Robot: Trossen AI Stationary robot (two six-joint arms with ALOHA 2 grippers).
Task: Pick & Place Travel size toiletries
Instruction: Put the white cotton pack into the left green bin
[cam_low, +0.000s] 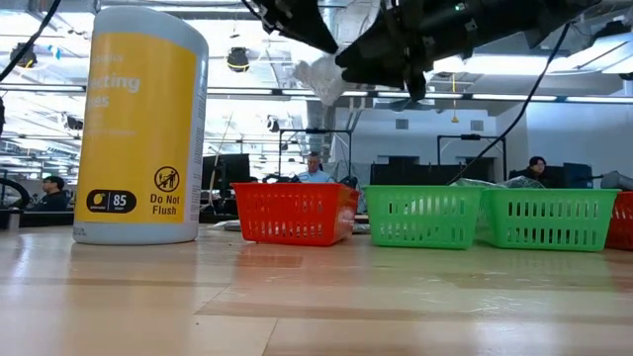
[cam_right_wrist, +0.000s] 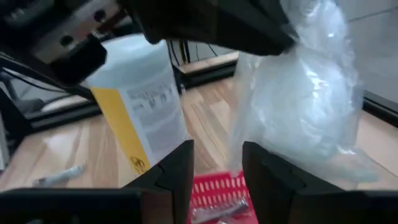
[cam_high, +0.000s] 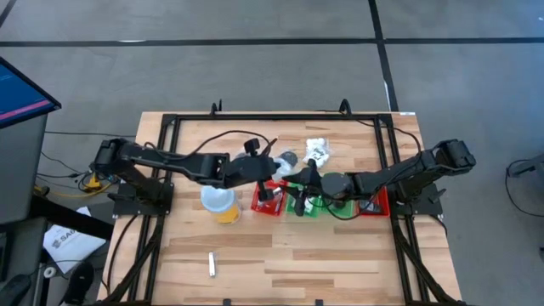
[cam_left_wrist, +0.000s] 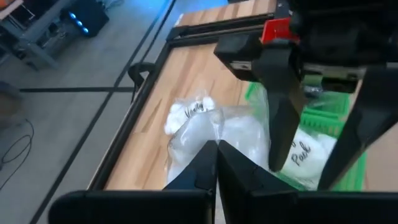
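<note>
Closest to the left wrist camera, the left gripper is clenched on the upper edge of a clear packet with lumpy white contents. The packet hangs in the air from these fingers, above the row of bins and clear of the table.

The right gripper faces the packet from the opposite side. Its fingers stand apart and grasp nothing. The packet's lower edge hangs just beside the gap between them.

Bins, as seen from the low camera, stand in one row:
- Red bin, just beside the yellow canister. The right wrist view shows a short silvery tube lying in it.
- Green bin, next along. The left wrist view shows a white packet with lettering lying in it.
- Second green bin. Something clear shows above its rim; its contents cannot be told.
- Second red bin, at the end of the row. Contents cannot be told.

A yellow canister of wipes with a white lid stands upright on the table, at the left arm's end of the row.

Loose items on the table:
- A white packet lies behind the bins, near the far edge.
- One short tube lies alone near the front edge, well apart from the bins.
</note>
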